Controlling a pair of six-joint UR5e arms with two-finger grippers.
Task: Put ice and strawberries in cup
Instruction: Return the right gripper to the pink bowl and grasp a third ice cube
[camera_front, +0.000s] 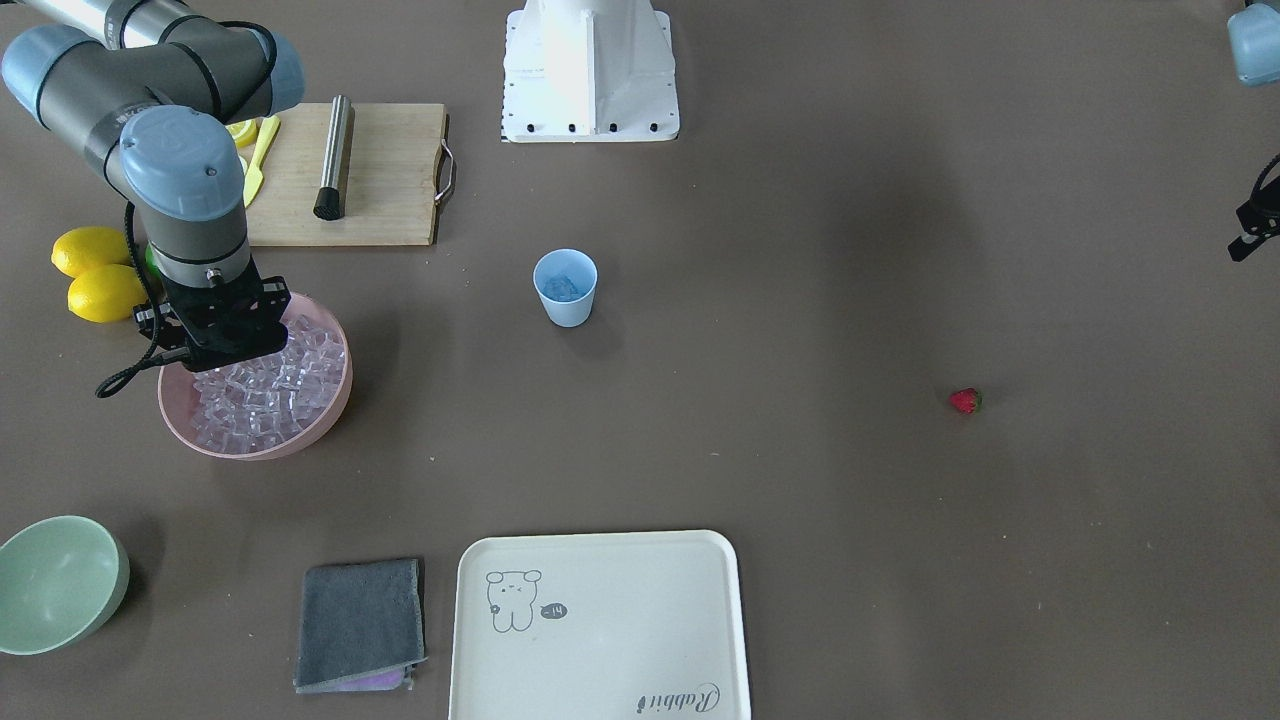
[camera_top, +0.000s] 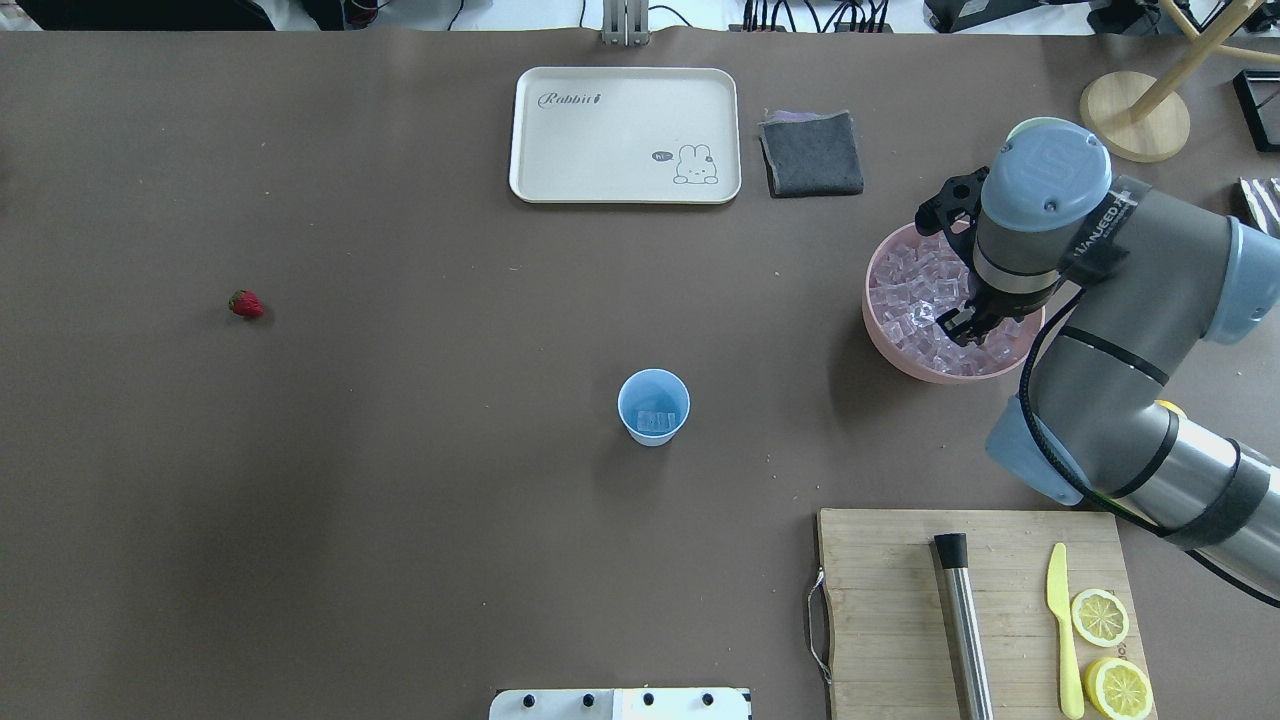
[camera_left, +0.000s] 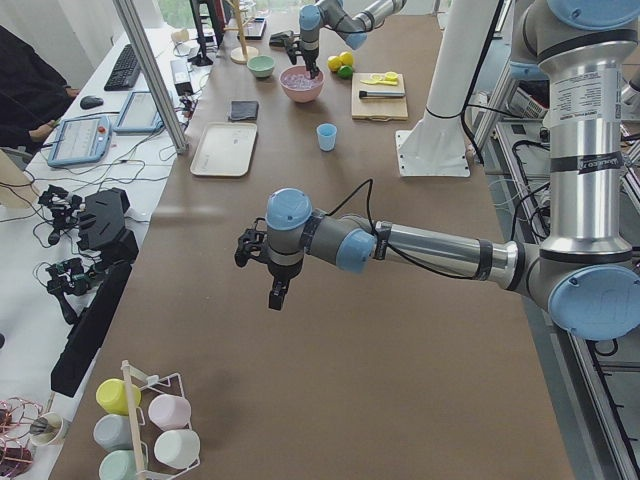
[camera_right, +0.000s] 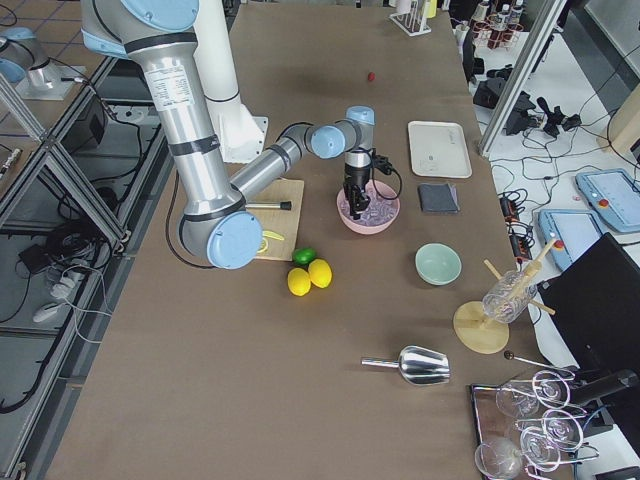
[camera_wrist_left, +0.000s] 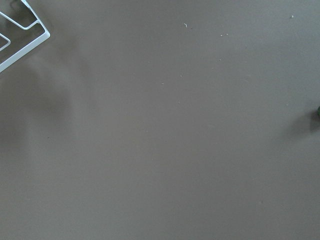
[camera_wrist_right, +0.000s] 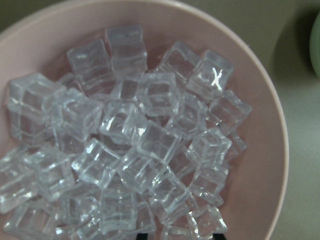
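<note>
A plain brown worktop carries everything, with the cup (camera_top: 653, 406) at its centre where either arm can reach it; a few cubes already sit inside. The right claw (camera_top: 962, 322) is above the ice (camera_top: 905, 300) heaped in the pink bowl (camera_top: 870, 305), its tips spread, apparently to take another cube. The strawberry (camera_top: 246, 304) lies alone on the left arm's side. The left claw (camera_left: 277, 298) hangs well away from it, and its grip is unclear. The tray (camera_top: 600, 150) reads "Rabbit".
</note>
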